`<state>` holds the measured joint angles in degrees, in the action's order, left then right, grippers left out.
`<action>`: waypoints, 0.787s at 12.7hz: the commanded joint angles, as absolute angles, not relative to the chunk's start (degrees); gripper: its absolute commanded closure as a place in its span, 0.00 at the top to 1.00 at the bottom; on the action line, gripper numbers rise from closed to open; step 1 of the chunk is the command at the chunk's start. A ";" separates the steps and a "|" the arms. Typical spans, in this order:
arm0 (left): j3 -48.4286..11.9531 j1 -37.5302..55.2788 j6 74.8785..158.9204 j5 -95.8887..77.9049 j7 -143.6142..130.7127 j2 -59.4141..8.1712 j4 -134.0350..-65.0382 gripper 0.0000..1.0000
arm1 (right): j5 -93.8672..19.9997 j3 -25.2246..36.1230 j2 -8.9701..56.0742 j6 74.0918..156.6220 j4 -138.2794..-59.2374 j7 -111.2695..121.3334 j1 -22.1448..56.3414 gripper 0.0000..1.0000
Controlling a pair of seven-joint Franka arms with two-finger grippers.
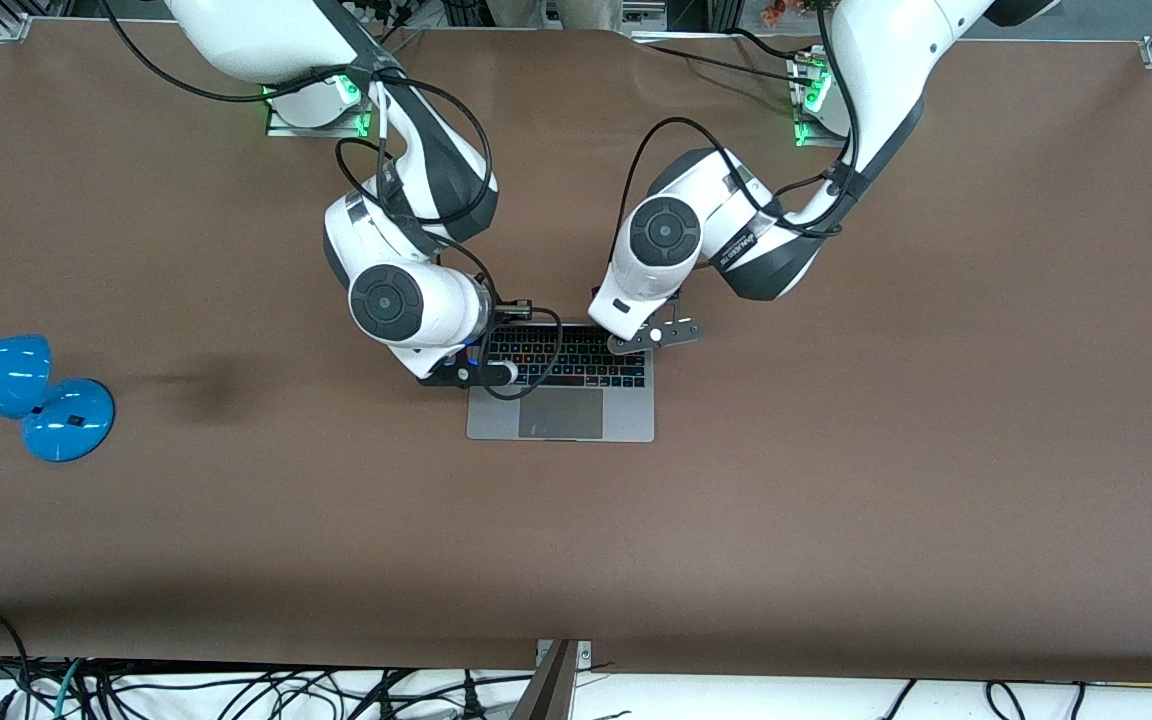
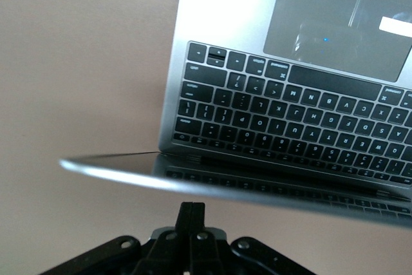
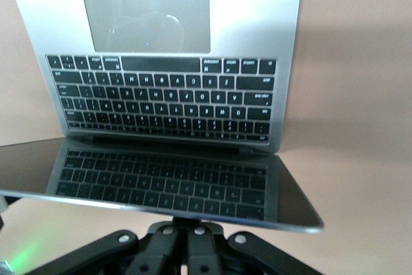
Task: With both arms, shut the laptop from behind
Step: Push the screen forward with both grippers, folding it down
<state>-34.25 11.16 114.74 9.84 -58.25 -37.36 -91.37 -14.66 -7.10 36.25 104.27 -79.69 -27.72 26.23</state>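
The silver-grey laptop (image 1: 561,412) lies open at the table's middle, with its black keyboard and grey trackpad showing. My right gripper (image 1: 492,372) is over the keyboard corner toward the right arm's end. My left gripper (image 1: 658,335) is over the corner toward the left arm's end. In the left wrist view the shut gripper (image 2: 193,214) sits just at the back of the lid's silver top edge (image 2: 225,188), with the keyboard (image 2: 290,114) past it. In the right wrist view the shut gripper (image 3: 191,225) touches the lid's edge (image 3: 161,205), and the tilted dark screen (image 3: 161,175) mirrors the keys.
A blue desk lamp (image 1: 26,395) lies on the brown table (image 1: 836,480) near the right arm's end. Black cables (image 1: 236,690) run along the table edge nearest the front camera. Both arm bases (image 1: 316,105) glow green.
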 commanded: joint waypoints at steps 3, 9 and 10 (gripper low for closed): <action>-33.84 12.22 114.17 13.45 -57.31 -40.78 -87.37 0.00 | -13.28 -6.42 36.65 108.18 -79.45 -25.93 25.93 0.00; -32.26 12.92 114.17 16.26 -57.31 -45.43 -81.75 0.00 | -11.95 -5.98 38.49 111.79 -79.45 -24.87 25.93 0.00; -31.91 12.92 114.17 16.26 -57.04 -46.14 -80.69 0.00 | -11.78 -5.98 38.76 112.58 -79.45 -24.87 25.93 0.00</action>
